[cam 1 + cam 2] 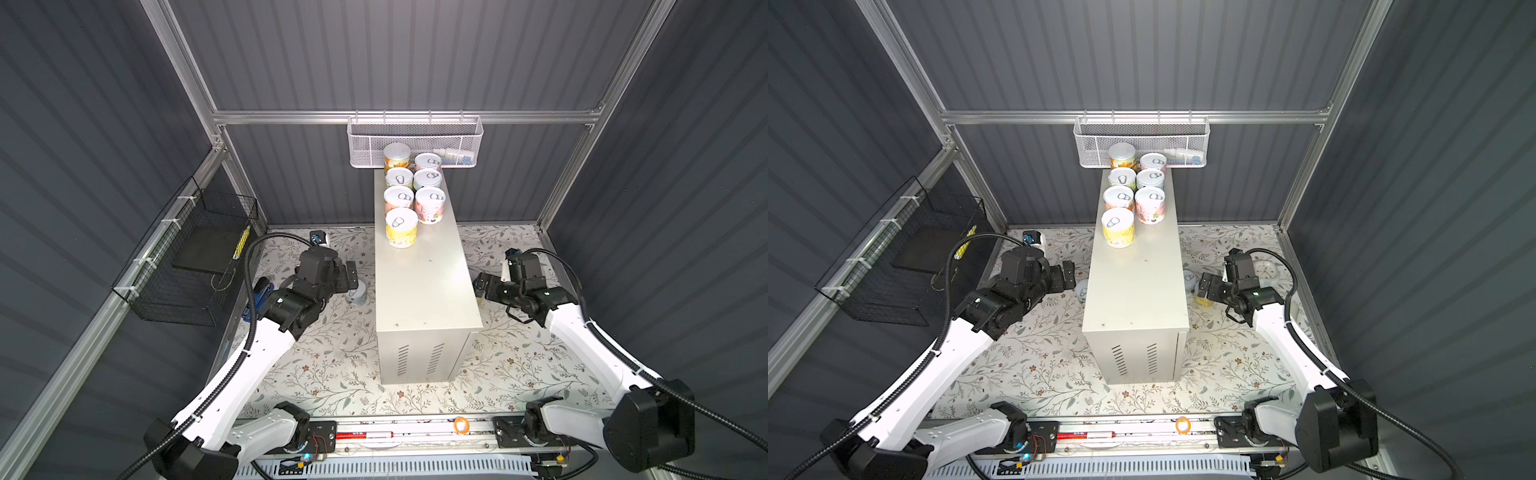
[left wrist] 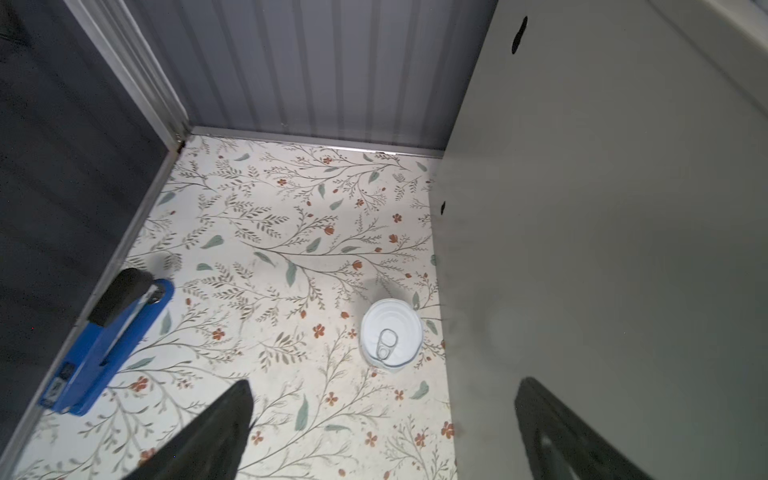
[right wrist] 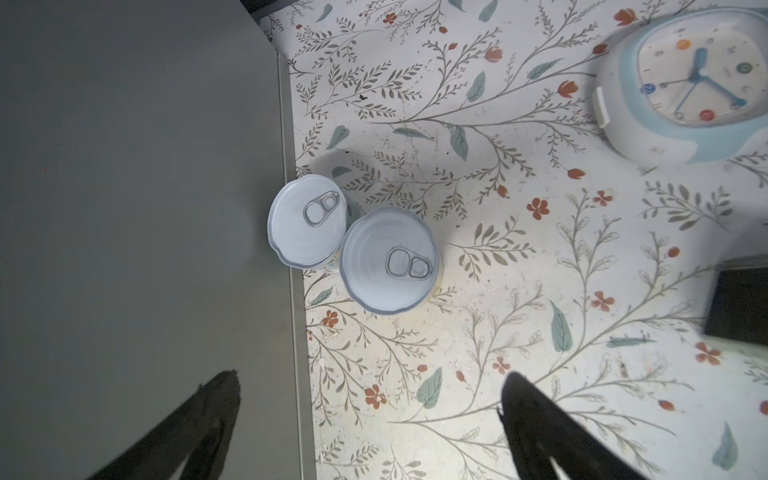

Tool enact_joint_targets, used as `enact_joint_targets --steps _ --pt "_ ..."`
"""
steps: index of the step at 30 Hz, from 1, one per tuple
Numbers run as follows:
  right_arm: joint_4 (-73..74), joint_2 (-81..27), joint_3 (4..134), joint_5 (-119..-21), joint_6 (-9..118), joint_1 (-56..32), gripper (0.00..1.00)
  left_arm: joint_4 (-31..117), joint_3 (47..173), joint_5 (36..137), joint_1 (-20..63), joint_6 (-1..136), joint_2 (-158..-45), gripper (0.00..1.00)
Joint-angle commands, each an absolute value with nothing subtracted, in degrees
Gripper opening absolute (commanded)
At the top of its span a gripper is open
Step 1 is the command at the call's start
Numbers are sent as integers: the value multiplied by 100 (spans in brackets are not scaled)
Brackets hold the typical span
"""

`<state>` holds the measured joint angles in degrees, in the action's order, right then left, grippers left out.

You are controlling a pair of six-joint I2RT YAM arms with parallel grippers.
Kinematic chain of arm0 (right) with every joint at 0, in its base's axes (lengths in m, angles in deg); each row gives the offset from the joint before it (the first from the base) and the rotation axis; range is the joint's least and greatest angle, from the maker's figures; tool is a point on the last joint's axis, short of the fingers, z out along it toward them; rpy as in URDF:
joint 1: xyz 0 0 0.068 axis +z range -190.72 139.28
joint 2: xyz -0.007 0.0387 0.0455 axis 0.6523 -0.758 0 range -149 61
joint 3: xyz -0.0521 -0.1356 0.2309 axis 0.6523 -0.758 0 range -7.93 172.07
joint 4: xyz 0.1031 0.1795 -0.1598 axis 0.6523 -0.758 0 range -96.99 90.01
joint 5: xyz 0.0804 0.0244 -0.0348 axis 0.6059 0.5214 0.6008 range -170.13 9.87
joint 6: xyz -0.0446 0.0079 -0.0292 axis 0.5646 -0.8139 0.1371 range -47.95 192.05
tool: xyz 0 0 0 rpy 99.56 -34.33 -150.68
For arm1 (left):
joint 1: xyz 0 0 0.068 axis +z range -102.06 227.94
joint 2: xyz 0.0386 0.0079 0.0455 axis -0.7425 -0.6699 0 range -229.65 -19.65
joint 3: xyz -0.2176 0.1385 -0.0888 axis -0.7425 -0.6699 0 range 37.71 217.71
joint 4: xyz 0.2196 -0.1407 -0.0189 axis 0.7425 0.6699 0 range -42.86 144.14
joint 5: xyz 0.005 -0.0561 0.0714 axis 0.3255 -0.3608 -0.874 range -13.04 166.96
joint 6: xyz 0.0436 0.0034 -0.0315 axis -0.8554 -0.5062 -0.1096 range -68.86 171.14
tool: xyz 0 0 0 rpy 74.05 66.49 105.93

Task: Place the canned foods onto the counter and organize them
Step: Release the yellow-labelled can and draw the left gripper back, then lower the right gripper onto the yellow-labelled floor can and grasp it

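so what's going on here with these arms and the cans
Two robot arms are putting cans onto the beige counter. Seven cans stand at its far end in two rows. Three are left on the floral surface: a single can near the open left gripper, a pair of cans near the open right gripper. Neither holds anything.

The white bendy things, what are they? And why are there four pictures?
They are two white-and-black robot arms, each ending in a black two-fingered gripper. Two pictures look down from above, side by side like a pair of eyes. The other two come from little cameras on the arms' wrists. Seven small round tins with colourful labels stand on the tall beige metal box, the counter. On the floral-patterned surface, one more tin stands near the left gripper. Two tins stand side by side near the right gripper. A round white-and-blue clock lies on that side too. Both grippers are open and hold nothing.
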<state>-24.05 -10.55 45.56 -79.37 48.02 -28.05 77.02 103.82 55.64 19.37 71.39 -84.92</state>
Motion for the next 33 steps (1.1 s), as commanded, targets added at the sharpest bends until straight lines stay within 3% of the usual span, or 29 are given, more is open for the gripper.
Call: enact_joint_targets --steps 1,7,18,23,27,33 --pt "-2260 -1300 4661 -8083 4922 -2828 99 7083 10165 5952 2007 7298 -8689 99" --pt "-1405 -1605 4344 -7982 5295 -2832 93 6619 9897 6136 2071 7275 -8936 99" --pt "-1240 -2603 4710 -8138 5632 -2835 99 6169 9714 6395 2145 7473 -9184 99" --pt "-1010 -2798 4664 -7943 5623 -2832 99 5890 9584 7078 2414 7648 -9260 99" --pt "-987 -2950 4697 -7872 5636 -2837 92 5766 9467 7186 2483 7739 -9262 99" --pt "-1001 -3093 4716 -7834 5602 -2837 92 5803 9432 7195 2500 7726 -9234 99"
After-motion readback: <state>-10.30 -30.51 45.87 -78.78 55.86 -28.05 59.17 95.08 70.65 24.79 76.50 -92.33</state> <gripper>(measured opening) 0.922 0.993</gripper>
